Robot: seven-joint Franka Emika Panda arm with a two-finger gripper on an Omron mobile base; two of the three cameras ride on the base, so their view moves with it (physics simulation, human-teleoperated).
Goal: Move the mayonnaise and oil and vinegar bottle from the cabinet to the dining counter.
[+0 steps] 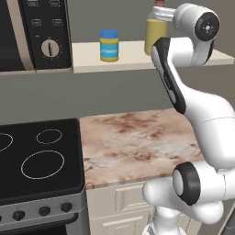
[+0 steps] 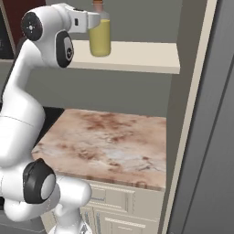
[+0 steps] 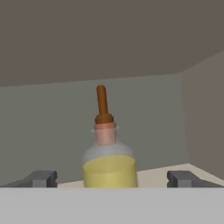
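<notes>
The oil and vinegar bottle (image 3: 109, 168), yellow-olive with a brown stopper, stands upright on the beige cabinet shelf (image 2: 141, 57). My gripper (image 3: 112, 179) is open at the bottle's height, with one fingertip (image 3: 41, 178) well to each side of it and not touching. In the base views the hand (image 2: 87, 20) reaches up to the bottle (image 2: 100, 39) near its neck. The mayonnaise (image 1: 109, 45), a short jar with a blue lid, sits on the same shelf (image 1: 128, 57) to the left of the bottle (image 1: 155, 34). The dining counter is out of view.
A black microwave (image 1: 32, 32) hangs left of the shelf. Below are a black stove (image 1: 39, 156) and a marbled worktop (image 1: 133, 142). A tall beige panel (image 2: 192, 114) bounds the shelf on the right. A grey wall stands close behind the bottle.
</notes>
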